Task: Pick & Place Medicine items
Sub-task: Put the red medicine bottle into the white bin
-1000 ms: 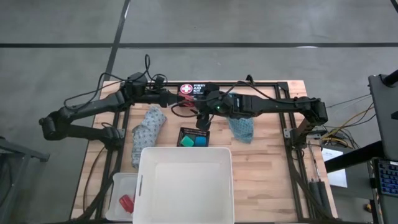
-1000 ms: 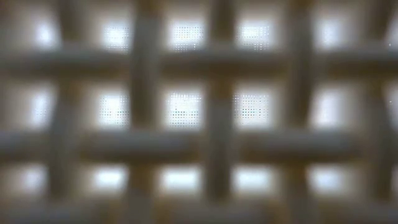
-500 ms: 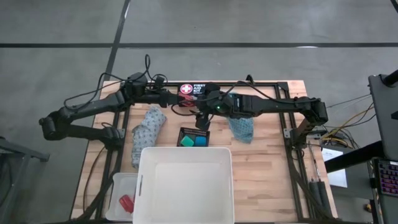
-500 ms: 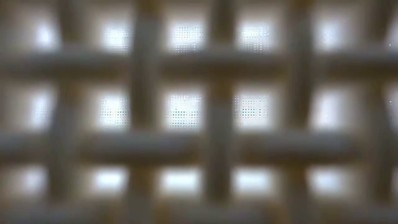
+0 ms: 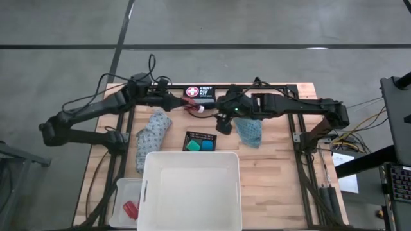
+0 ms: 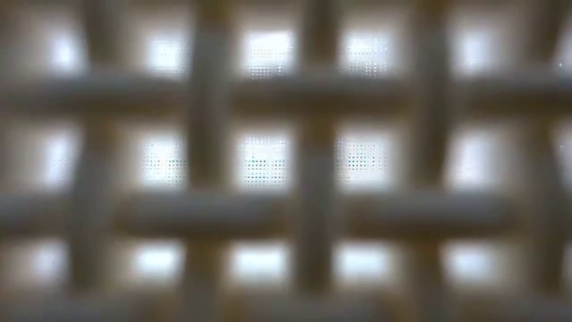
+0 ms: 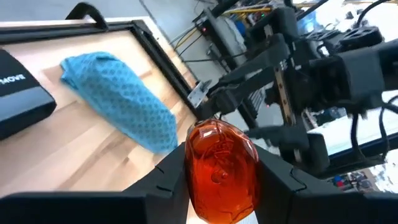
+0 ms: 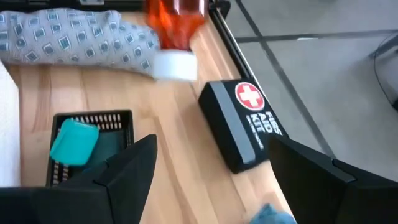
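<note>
The left gripper (image 5: 182,104) has its fingers clamped on a red bottle (image 7: 221,168) with a white cap (image 8: 172,65), held above the table's far edge at about 12 o'clock. The right gripper (image 5: 223,124), fingers spread apart and empty, hangs just beside it. A black case (image 8: 244,122) reads "FIRST AID KIT" beside a white cross on red. The teal cloth (image 5: 249,132) lies at 2 o'clock, the grey patterned cloth (image 5: 151,131) at 10 o'clock. Blue and green blocks (image 5: 200,146) sit in the black mesh tray (image 5: 200,136), touching the white tub (image 5: 190,190).

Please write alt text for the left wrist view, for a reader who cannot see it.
The left gripper holds a red bottle between its dark fingers, above a wooden table. A teal cloth lies on the table behind it, and the right arm stands farther off.
</note>
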